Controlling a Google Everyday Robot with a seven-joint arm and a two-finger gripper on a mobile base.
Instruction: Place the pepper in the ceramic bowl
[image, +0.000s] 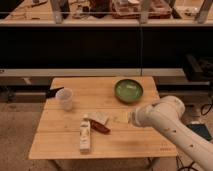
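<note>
**Camera view: gripper high beside the pepper**

Gripper (122, 118) hovers well above the table (145, 145), just right of the pepper (100, 127), likely lining up a pick. Whether it is released or clenched cannot be told. The pepper lies ungrasped, touching a pale block (102, 116), with a tube (85, 136) to its left. The bowl (128, 90) sits near the far edge, with bare wood between them.
</note>
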